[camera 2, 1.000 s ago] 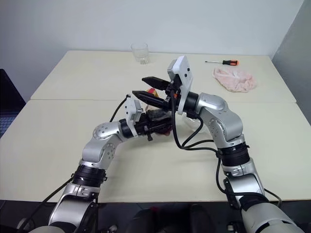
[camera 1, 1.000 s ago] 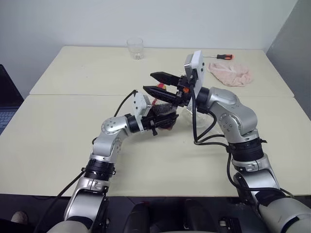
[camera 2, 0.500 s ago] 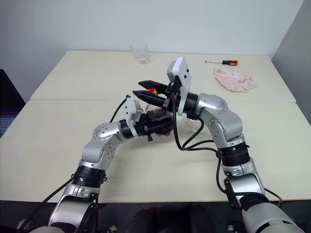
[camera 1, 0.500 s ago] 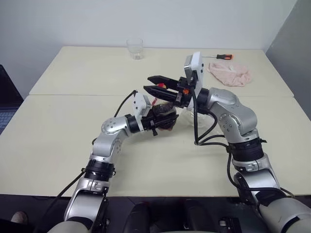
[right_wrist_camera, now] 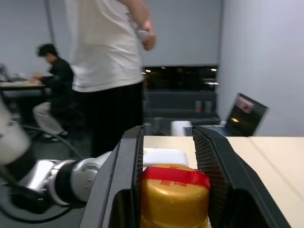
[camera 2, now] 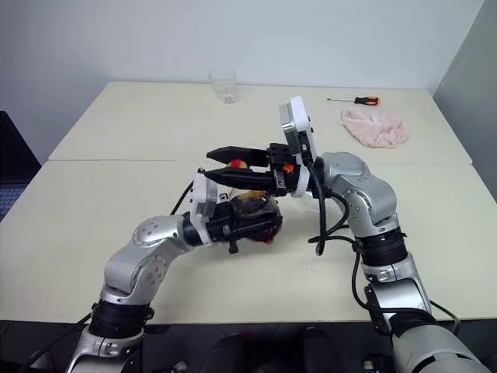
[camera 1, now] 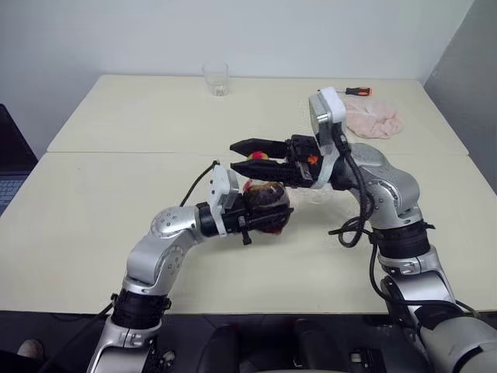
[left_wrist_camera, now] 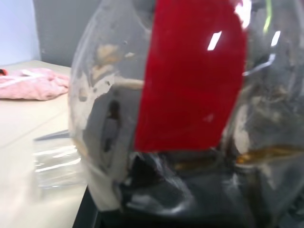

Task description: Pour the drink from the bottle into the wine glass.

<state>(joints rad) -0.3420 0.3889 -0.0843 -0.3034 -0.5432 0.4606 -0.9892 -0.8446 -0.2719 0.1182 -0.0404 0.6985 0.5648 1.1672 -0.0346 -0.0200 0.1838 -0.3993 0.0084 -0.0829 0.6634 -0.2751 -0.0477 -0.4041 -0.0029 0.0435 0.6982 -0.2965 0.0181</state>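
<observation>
As both arms draw back toward me, I keep the bottle [camera 1: 264,203] clamped.
Left jaws [camera 1: 268,208] grip its drink-filled body; right jaws [camera 1: 250,155] straddle the cap [right_wrist_camera: 175,194], narrower than before.

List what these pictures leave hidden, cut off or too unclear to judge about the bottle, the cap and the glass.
- Wine glass: head views, mostly behind the right arm; stem and foot hidden.
- Bottle: head views, body covered by the left gripper; left wrist view cuts off its outline.
- Cap: right wrist view, lower part cut off at the edge; whether the fingers of the right gripper press it is unclear.
- Drink: level unclear.
</observation>
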